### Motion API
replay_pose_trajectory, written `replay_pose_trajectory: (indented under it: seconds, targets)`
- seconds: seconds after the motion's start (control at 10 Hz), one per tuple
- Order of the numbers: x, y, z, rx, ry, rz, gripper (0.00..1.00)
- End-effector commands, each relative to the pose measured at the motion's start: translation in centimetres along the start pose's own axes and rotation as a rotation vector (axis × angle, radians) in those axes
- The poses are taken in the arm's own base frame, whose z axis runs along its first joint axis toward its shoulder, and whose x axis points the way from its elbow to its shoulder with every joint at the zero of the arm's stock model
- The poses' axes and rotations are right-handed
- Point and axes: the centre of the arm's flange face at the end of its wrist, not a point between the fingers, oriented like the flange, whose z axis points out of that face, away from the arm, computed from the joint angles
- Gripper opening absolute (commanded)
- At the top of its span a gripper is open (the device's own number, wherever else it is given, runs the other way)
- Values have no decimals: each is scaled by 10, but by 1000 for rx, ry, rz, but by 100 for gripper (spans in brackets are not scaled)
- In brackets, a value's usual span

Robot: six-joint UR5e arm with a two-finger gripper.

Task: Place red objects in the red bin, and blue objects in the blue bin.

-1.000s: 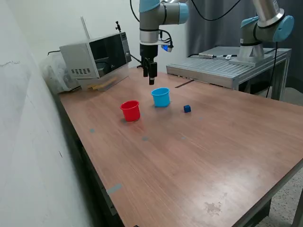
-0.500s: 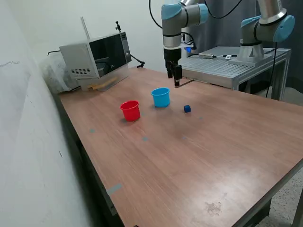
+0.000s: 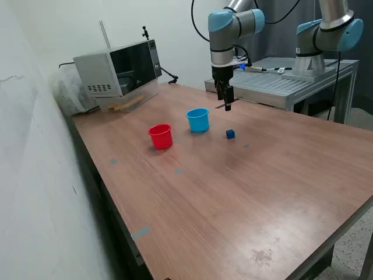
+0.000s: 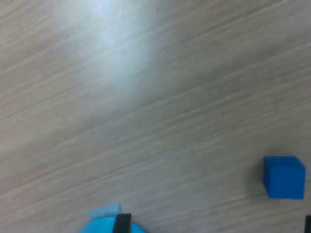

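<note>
1. Exterior view: brown wood-grain table [image 3: 233,198] against a white wall, with a grey microwave [image 3: 116,70] at the far corner toward the exterior view's left and a metal bench [image 3: 280,81] carrying a second arm's base [image 3: 326,41] behind.
2. Red cup [image 3: 160,136] upright on the table; light blue cup [image 3: 198,119] upright at about 2 o'clock from it, near but not touching.
3. Dark blue cube [image 3: 231,134] resting on the wood at about 4 o'clock from the light blue cup, a short gap between them.
4. Only this one cube visible; cup interiors partly visible from this angle.
5. Gripper [image 3: 227,105] hanging point-down from the arm [image 3: 230,29], above the table, at roughly 12 o'clock from the dark blue cube and at 2 o'clock from the light blue cup, touching neither.
6. Fingers small and dark, spread open; nothing seen between them.
7. Wrist view: blurred wood grain filling most of the picture, with a bright glare patch.
8. Dark blue cube [image 4: 284,176] alone on the bare wood, one lit face showing.
9. Sliver of the light blue cup [image 4: 104,221] at the frame edge, with a dark fingertip [image 4: 122,223] in front of it.
10. Cube at about 3 o'clock from that fingertip, well apart from it.
</note>
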Motion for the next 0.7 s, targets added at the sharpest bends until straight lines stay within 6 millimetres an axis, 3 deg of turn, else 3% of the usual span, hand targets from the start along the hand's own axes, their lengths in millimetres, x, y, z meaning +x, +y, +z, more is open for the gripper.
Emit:
replay_pose_trajectory:
  seconds: [0.0,0.1,0.2,0.6]
  targets:
    - [34,-20,-5,-21,8,-7,100]
    - [41,-22,-5,-16,30,-4,100]
    - [45,-23,17,23,26,-8,100]
    - [56,-11,55,52,15,-11,100]
